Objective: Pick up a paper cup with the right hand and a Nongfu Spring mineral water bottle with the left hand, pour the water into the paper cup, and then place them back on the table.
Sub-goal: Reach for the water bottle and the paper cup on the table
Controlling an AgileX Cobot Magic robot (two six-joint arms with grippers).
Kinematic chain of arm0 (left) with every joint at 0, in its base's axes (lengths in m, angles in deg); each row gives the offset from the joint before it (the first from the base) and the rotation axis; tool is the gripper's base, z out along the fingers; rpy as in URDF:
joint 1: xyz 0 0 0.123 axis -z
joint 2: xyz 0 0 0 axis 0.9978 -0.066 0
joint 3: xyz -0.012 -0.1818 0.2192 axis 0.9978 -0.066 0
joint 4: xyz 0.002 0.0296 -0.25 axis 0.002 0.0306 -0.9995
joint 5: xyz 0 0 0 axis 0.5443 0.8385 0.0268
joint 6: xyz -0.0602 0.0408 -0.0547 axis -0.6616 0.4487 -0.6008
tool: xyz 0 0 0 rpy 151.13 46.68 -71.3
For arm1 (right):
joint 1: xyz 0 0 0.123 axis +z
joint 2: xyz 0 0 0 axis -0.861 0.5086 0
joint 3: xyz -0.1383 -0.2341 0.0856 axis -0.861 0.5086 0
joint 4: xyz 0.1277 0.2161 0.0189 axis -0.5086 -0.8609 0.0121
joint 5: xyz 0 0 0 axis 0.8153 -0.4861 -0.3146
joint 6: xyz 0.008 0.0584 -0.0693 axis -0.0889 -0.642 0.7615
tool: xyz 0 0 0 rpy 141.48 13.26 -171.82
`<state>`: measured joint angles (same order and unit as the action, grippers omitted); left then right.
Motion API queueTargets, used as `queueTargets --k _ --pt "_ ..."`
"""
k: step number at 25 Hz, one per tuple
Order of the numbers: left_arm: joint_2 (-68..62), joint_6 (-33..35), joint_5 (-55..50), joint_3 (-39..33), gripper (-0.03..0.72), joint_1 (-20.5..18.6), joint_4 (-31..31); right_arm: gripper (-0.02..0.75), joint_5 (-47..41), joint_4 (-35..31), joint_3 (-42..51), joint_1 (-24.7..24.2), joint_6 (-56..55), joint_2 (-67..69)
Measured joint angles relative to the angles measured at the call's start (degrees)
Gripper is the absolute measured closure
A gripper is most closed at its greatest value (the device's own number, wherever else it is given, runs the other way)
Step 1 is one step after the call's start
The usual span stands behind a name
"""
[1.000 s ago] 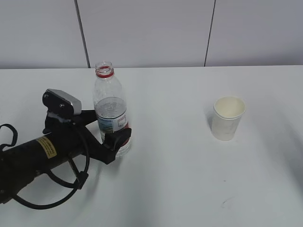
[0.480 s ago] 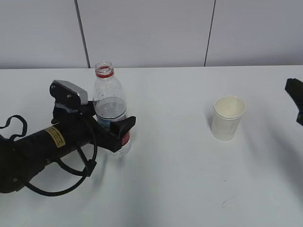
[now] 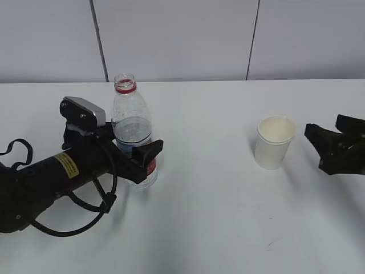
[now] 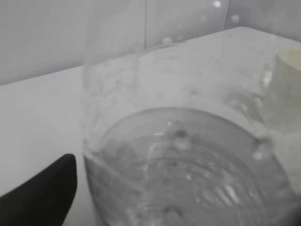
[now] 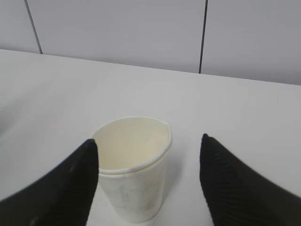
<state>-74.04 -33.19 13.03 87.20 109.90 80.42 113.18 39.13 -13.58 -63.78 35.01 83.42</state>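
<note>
Clear plastic bottle [image 3: 133,137] stands uncapped, the left end effector [image 3: 134,153] straddling its label, fingers apart; a skewed squeeze could slop water. At three o'clock, the right end effector [image 3: 329,142] gapes beside the light paper cup [image 3: 274,142] and might topple it.

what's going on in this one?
Two-arm pour setup, early stage. The left gripper straddles the water bottle, jaws either side of its label; the bottle stands uncapped on the table, part full. The right gripper is open beside the paper cup, lined up but not touching. Nothing lifted yet.
</note>
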Motion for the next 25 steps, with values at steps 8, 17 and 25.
queueTargets --k 8,17,25 --pt "0.0 0.0 0.05 0.0 0.097 0.0 -0.57 0.231 4.33 0.12 -0.35 0.0 0.0 8.94" --pt "0.0 0.0 0.01 0.0 0.098 0.0 -1.1 0.231 4.94 2.74 -0.35 0.0 -0.09 10.13" --pt "0.0 0.0 0.01 0.0 0.098 0.0 -1.1 0.087 4.92 5.36 -2.07 0.0 -0.09 15.79"
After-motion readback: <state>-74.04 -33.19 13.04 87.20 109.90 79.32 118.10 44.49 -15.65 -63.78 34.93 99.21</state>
